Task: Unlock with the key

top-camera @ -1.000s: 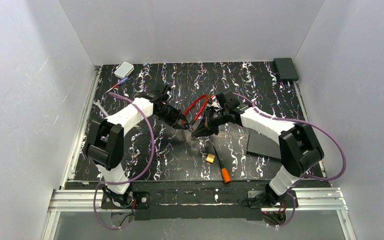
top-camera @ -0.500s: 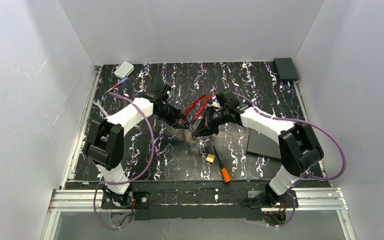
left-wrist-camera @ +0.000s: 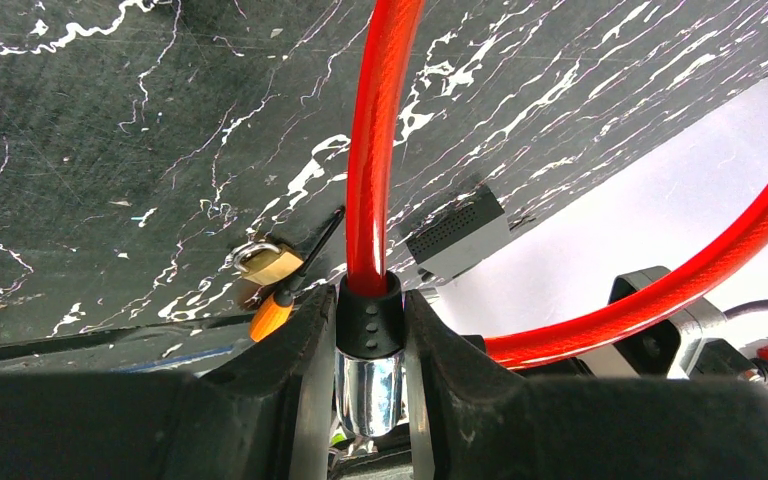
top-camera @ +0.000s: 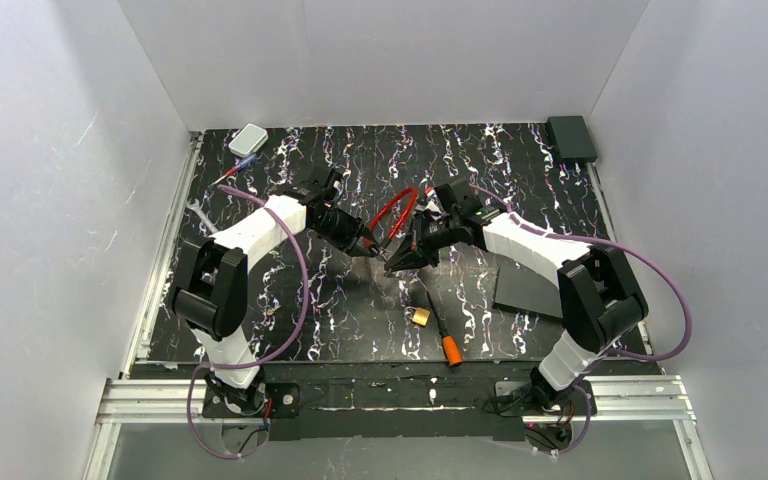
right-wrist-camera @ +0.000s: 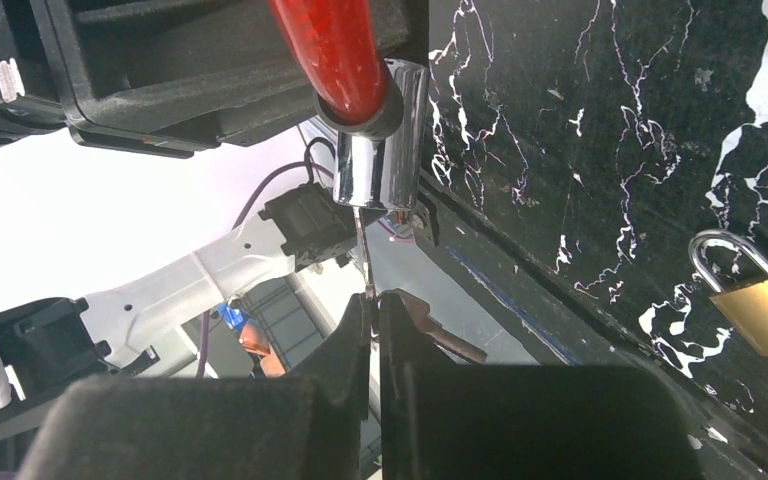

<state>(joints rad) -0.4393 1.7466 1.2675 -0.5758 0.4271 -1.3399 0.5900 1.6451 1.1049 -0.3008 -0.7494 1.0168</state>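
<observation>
My left gripper (left-wrist-camera: 370, 330) is shut on the chrome lock barrel (left-wrist-camera: 370, 385) at the end of a red cable (left-wrist-camera: 380, 150), held above the table. My right gripper (right-wrist-camera: 374, 300) is shut on the key (right-wrist-camera: 364, 255). Its thin silvery blade points up and reaches the barrel's (right-wrist-camera: 380, 150) end face; I cannot tell how deep it goes. From above, the left gripper (top-camera: 372, 246) and right gripper (top-camera: 396, 262) meet tip to tip mid-table, with the red cable (top-camera: 392, 208) looping behind them.
A small brass padlock (top-camera: 421, 317) and an orange-handled screwdriver (top-camera: 442, 335) lie near the front of the table. A dark plate (top-camera: 525, 290) lies right of them. A white box (top-camera: 248, 139) sits back left, a black box (top-camera: 571, 137) back right.
My right gripper has barely moved with the key. The left arm has held still.
</observation>
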